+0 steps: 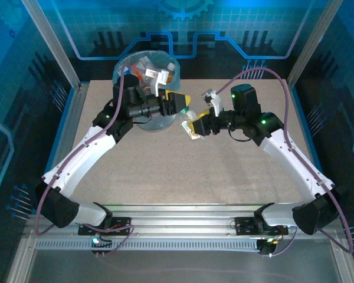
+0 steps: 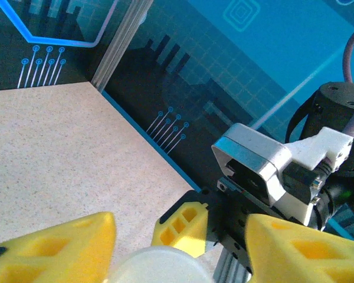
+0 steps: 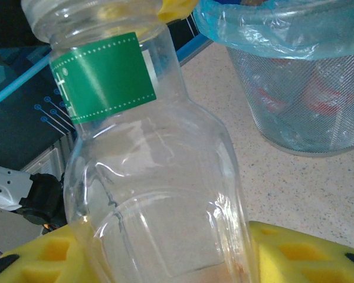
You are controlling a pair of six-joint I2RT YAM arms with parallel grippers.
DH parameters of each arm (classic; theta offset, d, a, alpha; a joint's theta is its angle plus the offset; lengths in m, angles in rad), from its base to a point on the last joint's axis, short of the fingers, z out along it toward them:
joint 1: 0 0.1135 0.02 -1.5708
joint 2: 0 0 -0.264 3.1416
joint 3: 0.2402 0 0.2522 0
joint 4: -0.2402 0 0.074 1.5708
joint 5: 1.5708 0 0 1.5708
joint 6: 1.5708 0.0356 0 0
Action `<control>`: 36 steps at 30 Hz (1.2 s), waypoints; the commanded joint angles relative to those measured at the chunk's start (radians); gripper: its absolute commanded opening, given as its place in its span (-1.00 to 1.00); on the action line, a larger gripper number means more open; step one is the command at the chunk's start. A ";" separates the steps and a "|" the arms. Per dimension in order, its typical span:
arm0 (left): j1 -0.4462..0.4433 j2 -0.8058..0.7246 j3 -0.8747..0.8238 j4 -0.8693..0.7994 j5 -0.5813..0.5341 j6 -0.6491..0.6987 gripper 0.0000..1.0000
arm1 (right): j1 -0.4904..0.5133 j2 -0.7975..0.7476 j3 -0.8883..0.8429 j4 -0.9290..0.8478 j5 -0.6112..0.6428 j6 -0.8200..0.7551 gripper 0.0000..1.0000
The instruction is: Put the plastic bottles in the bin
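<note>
- Right pincer (image 3: 165, 259): its yellow fingers (image 3: 307, 253) are pressed against the lower body of a clear plastic bottle (image 3: 153, 165) with a green label band below the neck. They pinch it from both sides and hold it clear of the bench.
- Left pincer (image 2: 177, 253): its yellow fingers (image 2: 53, 247) are spread, one on each side of the bottle's pale round top (image 2: 159, 265). A dark gap shows between the top and the finger on the right of the left wrist view. Whether the other finger touches the top cannot be told.
- Seen from above, the two pincers meet tip to tip over the far half of the bench, with the bottle between them.
- Round grey mesh bin (image 1: 156, 124), lined with a translucent light-blue plastic bag (image 3: 271, 29): it stands at the far edge of the bench, just beside the held bottle and on its left in the top view. The bottle is outside the rim.
- Binned bottles (image 1: 150, 71): several lie inside the bin, and one with a red label (image 3: 318, 97) shows through the mesh.
- Speckled beige bench (image 1: 177, 171): it carries the bin.
- Blue-lit panels with circuit patterns (image 1: 224, 23) and aluminium posts (image 1: 50, 41) enclose the bench.
</note>
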 commanded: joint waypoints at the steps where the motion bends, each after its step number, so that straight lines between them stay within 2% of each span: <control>1: -0.004 -0.044 -0.014 0.009 0.008 -0.002 0.03 | 0.010 0.001 0.032 0.027 0.014 0.018 -0.01; 3: -0.005 -0.051 -0.021 0.017 -0.006 -0.002 -0.10 | 0.010 -0.005 0.028 0.029 0.015 0.017 -0.01; 7: -0.004 -0.053 -0.025 0.022 -0.005 -0.006 -0.16 | 0.009 -0.017 0.015 0.033 0.027 0.019 0.00; 12: -0.003 -0.055 -0.019 0.038 -0.032 -0.027 -0.51 | 0.010 -0.018 0.013 0.041 0.025 0.031 0.06; 14: -0.003 -0.056 -0.012 0.047 -0.059 -0.032 -0.69 | 0.009 -0.019 0.019 0.047 0.038 0.044 0.16; 16: -0.005 -0.057 -0.001 0.054 -0.104 -0.034 -0.94 | 0.009 -0.018 0.030 0.053 0.054 0.062 0.38; 17: -0.004 -0.059 0.005 0.058 -0.131 -0.033 -1.00 | 0.010 -0.016 0.038 0.054 0.068 0.072 0.52; 19: -0.002 -0.062 0.018 0.060 -0.187 -0.026 -1.00 | 0.011 -0.016 0.055 0.045 0.100 0.084 0.73; 24: 0.052 -0.057 0.061 0.066 -0.301 -0.050 -1.00 | 0.010 -0.021 0.109 -0.004 0.213 0.087 1.00; 30: 0.190 0.024 0.169 0.061 -0.401 -0.090 -1.00 | -0.009 -0.068 0.087 0.020 0.348 0.104 1.00; 36: 0.324 0.219 0.396 -0.088 -0.431 -0.087 -1.00 | -0.039 -0.076 0.075 0.003 0.365 0.111 1.00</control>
